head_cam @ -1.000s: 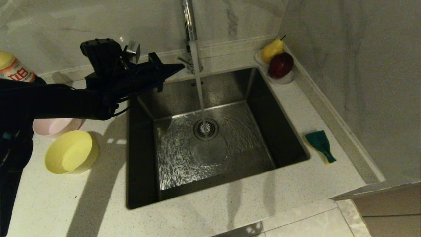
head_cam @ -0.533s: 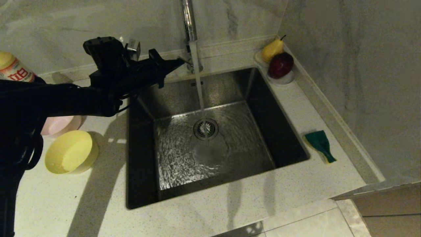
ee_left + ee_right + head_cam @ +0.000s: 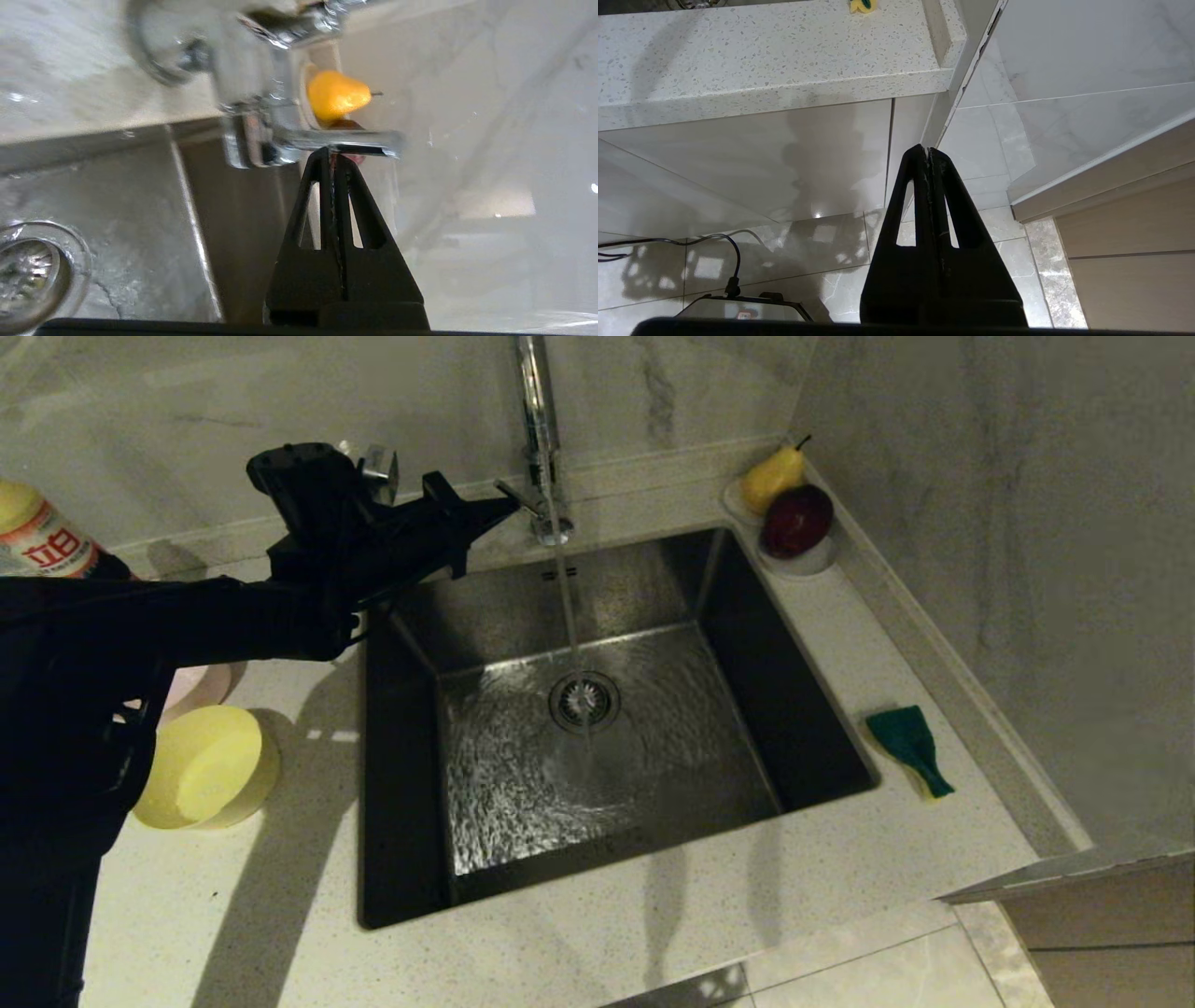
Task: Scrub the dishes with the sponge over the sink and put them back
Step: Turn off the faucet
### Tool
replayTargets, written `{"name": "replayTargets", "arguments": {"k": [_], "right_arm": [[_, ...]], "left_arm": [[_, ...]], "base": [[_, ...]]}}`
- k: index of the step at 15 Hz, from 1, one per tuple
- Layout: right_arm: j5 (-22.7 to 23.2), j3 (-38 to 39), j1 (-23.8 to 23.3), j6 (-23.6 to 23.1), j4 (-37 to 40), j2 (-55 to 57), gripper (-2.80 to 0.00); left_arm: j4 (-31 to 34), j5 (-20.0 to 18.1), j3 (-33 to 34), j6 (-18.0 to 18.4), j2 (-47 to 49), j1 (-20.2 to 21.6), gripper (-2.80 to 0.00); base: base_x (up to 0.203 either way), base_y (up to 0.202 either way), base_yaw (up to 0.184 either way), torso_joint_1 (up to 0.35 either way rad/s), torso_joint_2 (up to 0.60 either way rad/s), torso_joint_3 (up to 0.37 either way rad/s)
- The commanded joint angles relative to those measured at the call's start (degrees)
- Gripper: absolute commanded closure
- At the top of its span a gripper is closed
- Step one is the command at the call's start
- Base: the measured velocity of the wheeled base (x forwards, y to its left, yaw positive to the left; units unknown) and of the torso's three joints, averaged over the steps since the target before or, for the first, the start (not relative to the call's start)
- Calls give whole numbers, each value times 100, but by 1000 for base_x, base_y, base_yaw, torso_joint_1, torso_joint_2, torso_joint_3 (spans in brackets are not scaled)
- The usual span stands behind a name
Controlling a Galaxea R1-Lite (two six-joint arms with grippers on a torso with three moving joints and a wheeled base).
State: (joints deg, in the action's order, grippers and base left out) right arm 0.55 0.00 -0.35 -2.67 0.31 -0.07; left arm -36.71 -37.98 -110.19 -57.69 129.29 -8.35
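Observation:
My left gripper [image 3: 510, 505] is shut and empty, its tips against the faucet's lever handle [image 3: 519, 495] at the back rim of the steel sink [image 3: 411, 644]. The left wrist view shows the closed tips [image 3: 331, 153] touching the chrome lever [image 3: 348, 138]. A thin stream of water [image 3: 569, 616] falls onto the drain strainer [image 3: 584, 701]. A yellow bowl [image 3: 201, 765] and a pink bowl [image 3: 203, 683], partly hidden by my arm, sit on the counter left of the sink. The green and yellow sponge [image 3: 910, 747] lies on the counter to the right. My right gripper [image 3: 928, 150] hangs shut below the counter.
A white dish with a yellow pear [image 3: 773, 476] and a red apple [image 3: 796, 520] stands at the sink's back right corner. A detergent bottle [image 3: 37, 537] is at the far left. The tiled wall closes off the right side.
My left gripper has edged toward the wall onto the faucet handle, and the lever has swung. The water stream has thinned. The right arm has not moved.

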Motion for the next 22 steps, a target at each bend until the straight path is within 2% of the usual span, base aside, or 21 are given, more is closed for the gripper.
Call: {"name": "replayTargets", "arguments": {"k": [1, 8, 11, 14, 16, 17, 18, 19, 20, 22], "right_arm": [[-2, 0, 0, -5, 4, 7, 0], [7, 0, 0, -5, 4, 7, 0], [-2, 0, 0, -5, 4, 7, 0], [-2, 0, 0, -5, 3, 7, 0], [2, 0, 0, -5, -2, 7, 0], [5, 0, 0, -5, 4, 7, 0], [-2, 0, 0, -5, -3, 7, 0], [7, 0, 0, -5, 4, 7, 0], [-2, 0, 0, -5, 4, 7, 0], [3, 0, 0, -5, 4, 7, 0]], "left_arm": [[-38, -25, -46, -32, 82, 52, 0], [-57, 23, 81, -19, -14, 122, 0], [-56, 206, 833, 67, -593, 182, 0], [-13, 247, 1787, 507, -1657, 329, 0], [91, 262, 2437, 977, -2466, 434, 0], [298, 278, 2688, 1341, -2896, 474, 0], [645, 380, 2876, 1815, -3309, 500, 0], [1026, 648, 3032, 2356, -3680, 513, 0], [1428, 1154, 3169, 3172, -4011, 523, 0], [2013, 2484, 3415, 4346, -4621, 532, 0]], "base": [[0, 0, 0, 0, 0, 0], [0, 0, 0, 0, 0, 0], [0, 0, 0, 0, 0, 0], [0, 0, 0, 0, 0, 0], [0, 0, 0, 0, 0, 0], [0, 0, 0, 0, 0, 0], [0, 0, 0, 0, 0, 0], [0, 0, 0, 0, 0, 0], [0, 0, 0, 0, 0, 0], [0, 0, 0, 0, 0, 0]]}}
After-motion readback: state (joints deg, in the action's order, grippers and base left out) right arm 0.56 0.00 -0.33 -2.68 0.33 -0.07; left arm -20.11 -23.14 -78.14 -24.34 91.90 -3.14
